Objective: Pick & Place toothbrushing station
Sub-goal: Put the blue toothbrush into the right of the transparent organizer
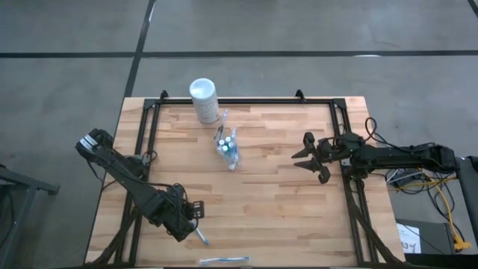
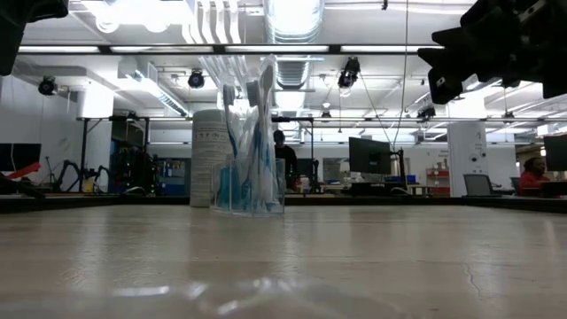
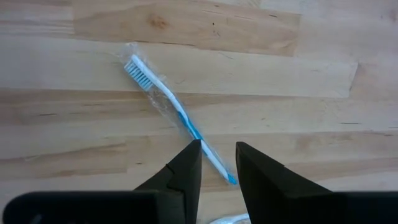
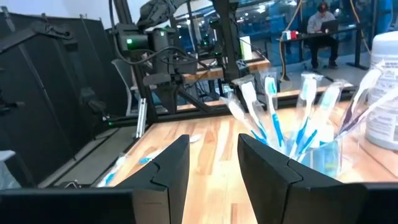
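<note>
The toothbrushing station [image 1: 228, 149], a small clear plastic holder bristling with blue-and-white toothbrushes, stands upright at the bench's far middle, just beside the taller white cylindrical container [image 1: 203, 99]. It lies to the left of the right gripper [image 1: 312, 158], roughly level with it across bare wood, and that gripper's fingers stand apart, holding nothing. The left gripper [image 1: 196, 217], also parted and empty, hovers at the near left over a single wrapped toothbrush [image 3: 178, 117], so the right arm looks nearer.

white cylinder [image 4: 387, 93] cut off, toothbrush [image 3: 180, 116] partly hidden
</note>
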